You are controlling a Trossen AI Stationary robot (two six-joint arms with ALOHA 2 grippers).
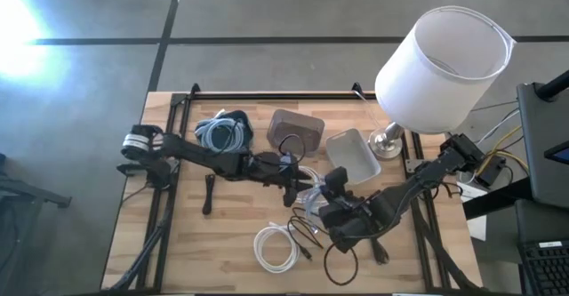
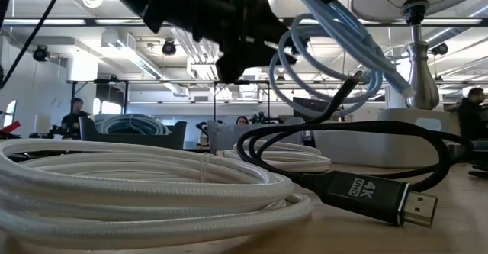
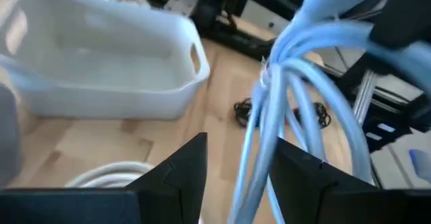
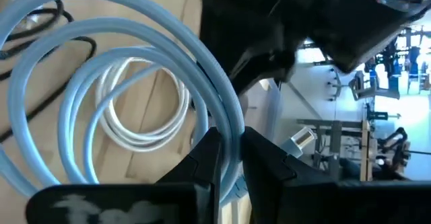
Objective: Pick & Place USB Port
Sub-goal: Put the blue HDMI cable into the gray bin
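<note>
- Right hand [image 4: 229, 153] is pinched tight on the light blue cable coil [image 4: 101, 69], holding it clear of the worktop [image 1: 231, 234].
- Left hand [image 3: 236, 177] has its fingers apart, straddling the same coil's strands.
- I judge this a mid-air handover; next I close left, then release right.
- White tray [image 1: 353, 154] sits just beyond.

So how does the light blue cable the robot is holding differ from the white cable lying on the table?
The light blue cable is lifted off the table, clamped in the right pincer; the white cable lies flat on the wood, untouched. The blue cable's loops hang loose and spread between the right pincer and the open left pincer; the white cable's loops sit in a neat stack. Both are coiled.
</note>
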